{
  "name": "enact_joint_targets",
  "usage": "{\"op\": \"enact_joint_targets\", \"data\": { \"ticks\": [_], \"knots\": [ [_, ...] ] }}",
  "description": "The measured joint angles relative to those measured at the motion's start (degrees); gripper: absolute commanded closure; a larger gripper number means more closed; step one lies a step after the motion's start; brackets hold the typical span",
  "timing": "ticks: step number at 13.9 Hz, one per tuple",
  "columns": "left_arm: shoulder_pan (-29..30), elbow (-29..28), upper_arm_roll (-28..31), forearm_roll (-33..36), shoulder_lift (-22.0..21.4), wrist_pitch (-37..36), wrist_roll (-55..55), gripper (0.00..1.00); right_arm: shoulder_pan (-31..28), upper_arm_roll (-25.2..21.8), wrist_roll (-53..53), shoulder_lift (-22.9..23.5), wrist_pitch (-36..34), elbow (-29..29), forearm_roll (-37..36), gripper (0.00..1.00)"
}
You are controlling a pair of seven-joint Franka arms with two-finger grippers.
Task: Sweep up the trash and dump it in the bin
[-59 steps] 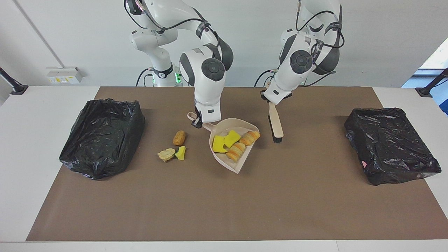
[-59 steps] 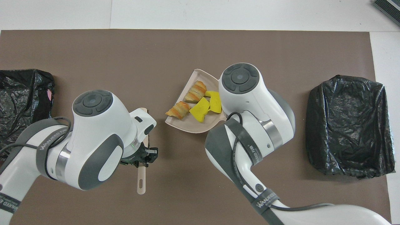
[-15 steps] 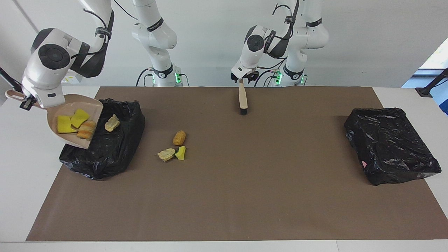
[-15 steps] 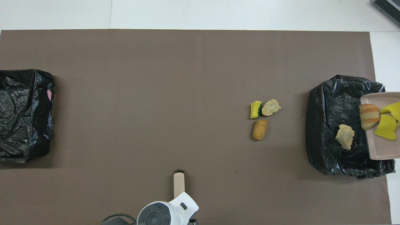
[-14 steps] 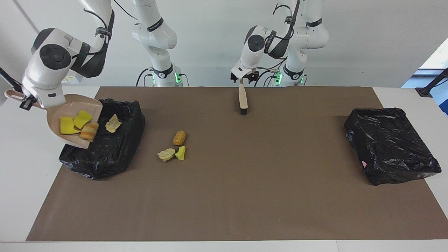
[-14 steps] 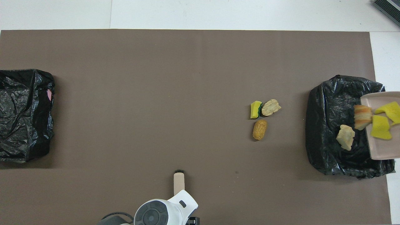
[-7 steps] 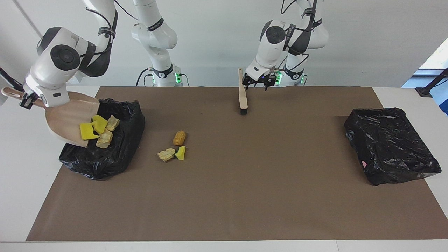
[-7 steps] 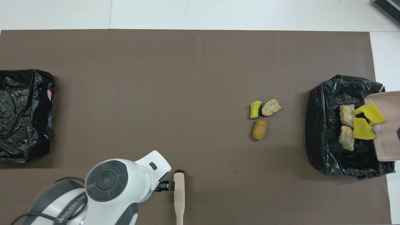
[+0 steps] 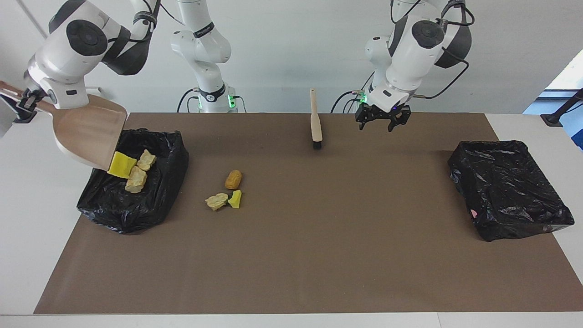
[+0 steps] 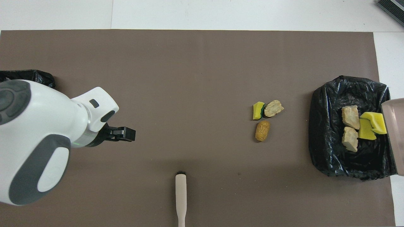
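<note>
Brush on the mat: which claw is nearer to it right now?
Left. The left claw hangs open over the mat beside the brush, toward the left arm's end. The right claw is at the right arm's end, shut on the dustpan over the bin.

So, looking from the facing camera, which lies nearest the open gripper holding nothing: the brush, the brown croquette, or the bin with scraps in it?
1. Brush, on the mat close to the left gripper.
2. Brown croquette, mid-mat.
3. Bin, at the right arm's end.
</note>
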Motion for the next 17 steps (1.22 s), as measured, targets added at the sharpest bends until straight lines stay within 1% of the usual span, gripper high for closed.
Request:
{"op": "enact_joint_targets", "data": {
  "ticks": [2,4,6,8,11,13,17],
  "knots": [
    [-0.1,6.8,3.3,0.9,2.3,-4.0,0.7,0.0,0.0,0.5,-0.1,-0.6,-0.9,0.0,3.3,1.0],
    [-0.2,13.8,6.6,1.2,4.3,-9.1,1.5,0.0,0.0,1.0,0.5,-0.6,-2.7,0.0,9.2,1.0],
    [-0.2,18.5,8.9,1.2,5.7,-11.3,2.4,0.0,0.0,1.3,4.0,-0.7,-4.4,0.0,14.3,1.0],
    [-0.2,21.7,9.6,1.3,6.8,-13.7,3.5,0.0,0.5,2.6,9.8,-0.7,-6.0,0.0,19.2,1.0],
    [-0.3,25.4,10.5,1.7,7.6,-17.4,4.9,0.0,5.8,3.7,22.6,-0.9,-9.3,0.0,24.6,1.0],
    [-0.3,27.5,11.3,2.5,7.6,-19.2,6.7,0.0,9.7,3.9,33.3,-1.0,-10.2,0.0,29.2,1.0],
    [-0.6,28.6,11.7,5.4,7.5,-19.6,9.6,0.0,18.2,4.2,54.6,-0.6,-10.5,-0.2,35.2,1.0]
  ]
}}
